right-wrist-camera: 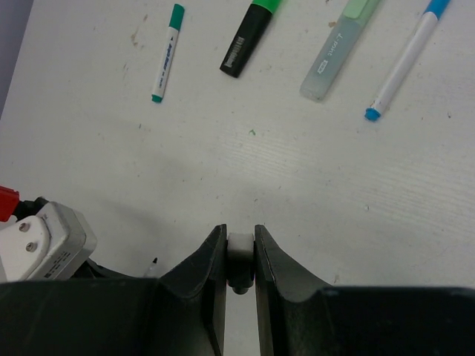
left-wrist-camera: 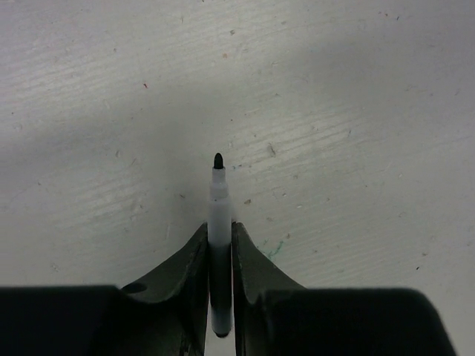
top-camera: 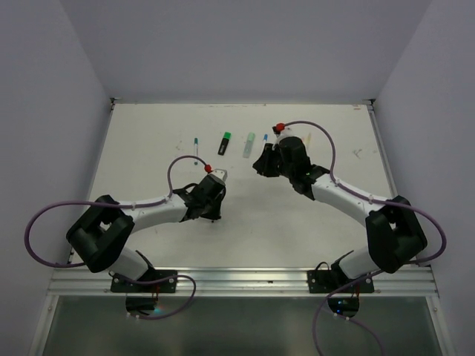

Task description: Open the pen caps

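A stubby pale plastic cap (right-wrist-camera: 240, 248) is clenched between the right jaws, lower centre of the frame. The slim white barrel (left-wrist-camera: 219, 222) — black tip bared — is gripped by the left jaws above the matte, scuffed surface (left-wrist-camera: 334, 111).

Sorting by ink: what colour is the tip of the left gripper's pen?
Black pen tip; best in the left wrist view.

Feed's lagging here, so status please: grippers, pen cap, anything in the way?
Left gripper shut on uncapped pen. Right gripper shut on small white cap, off the pen. Several other pens beyond, capped, not blocking.
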Tool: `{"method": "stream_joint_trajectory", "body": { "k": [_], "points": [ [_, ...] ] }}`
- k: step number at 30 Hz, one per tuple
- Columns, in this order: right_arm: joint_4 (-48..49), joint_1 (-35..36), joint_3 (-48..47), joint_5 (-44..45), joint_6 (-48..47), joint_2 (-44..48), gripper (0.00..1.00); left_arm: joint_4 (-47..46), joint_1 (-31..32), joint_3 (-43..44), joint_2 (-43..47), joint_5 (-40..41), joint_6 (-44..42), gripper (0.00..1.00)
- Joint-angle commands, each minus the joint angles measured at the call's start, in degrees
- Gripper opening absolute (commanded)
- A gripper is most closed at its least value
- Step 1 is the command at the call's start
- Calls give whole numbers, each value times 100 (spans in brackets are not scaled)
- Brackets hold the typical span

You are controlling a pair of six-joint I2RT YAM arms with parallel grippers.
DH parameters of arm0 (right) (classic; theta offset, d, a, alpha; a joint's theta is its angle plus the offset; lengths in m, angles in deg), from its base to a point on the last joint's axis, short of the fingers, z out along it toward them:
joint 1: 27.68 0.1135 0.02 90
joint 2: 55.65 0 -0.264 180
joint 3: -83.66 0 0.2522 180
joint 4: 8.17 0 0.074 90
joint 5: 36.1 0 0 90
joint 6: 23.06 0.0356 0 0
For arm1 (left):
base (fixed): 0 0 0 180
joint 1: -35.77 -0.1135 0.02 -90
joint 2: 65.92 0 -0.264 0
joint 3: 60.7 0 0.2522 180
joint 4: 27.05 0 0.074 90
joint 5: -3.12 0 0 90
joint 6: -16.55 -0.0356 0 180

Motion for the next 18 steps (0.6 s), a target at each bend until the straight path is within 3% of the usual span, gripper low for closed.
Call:
{"method": "stream_joint_trajectory", "body": {
  "k": [1,16,18],
  "points": [
    [187,60,50,-71,131,-146,0,225,-17,185,-51,262,213,20],
    [329,174,16,-185,359,-428,0,331,9,45,203,271,460,36],
    [232,288,-116,-63,394,-568,0,418,0,132,414,367,442,44]
  ]
}}
